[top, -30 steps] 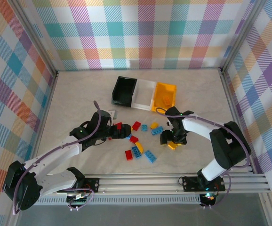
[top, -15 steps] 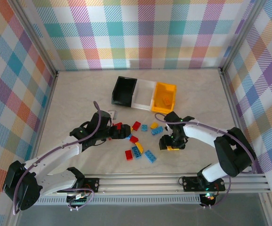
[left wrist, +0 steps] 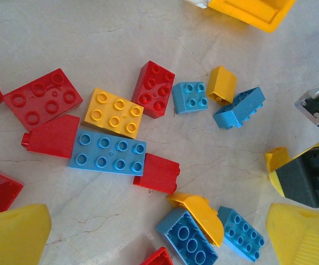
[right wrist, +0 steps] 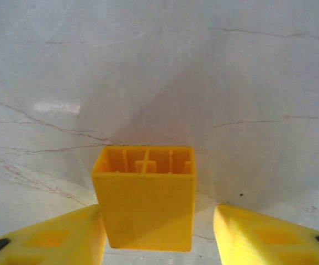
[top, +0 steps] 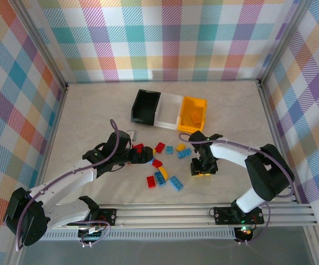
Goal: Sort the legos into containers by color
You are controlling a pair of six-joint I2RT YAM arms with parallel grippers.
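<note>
Red, blue and yellow legos point(top: 165, 165) lie scattered mid-table. My right gripper point(top: 203, 169) is down over a yellow brick point(right wrist: 144, 196) lying on its side, hollow underside in view of the camera. In the right wrist view the gripper point(right wrist: 157, 237) has its left finger against the brick and its right finger a small gap off. My left gripper point(top: 143, 157) hovers wide open point(left wrist: 159, 237) above a blue plate point(left wrist: 109, 152), a red brick point(left wrist: 157, 173) and a yellow curved piece point(left wrist: 199, 214). The containers stand behind: black point(top: 136, 108), clear point(top: 169, 107), yellow point(top: 203, 105), the last holding an orange brick point(top: 195, 117).
Plaid walls and metal posts box in the table on three sides. A rail point(top: 203, 212) runs along the near edge. A small white piece point(top: 131, 132) lies near the left arm. Bare marble surface lies at the far left and right.
My right gripper has shifted slightly toward the near edge over the yellow brick and its jaws have narrowed around it. The left arm has stayed put, open.
</note>
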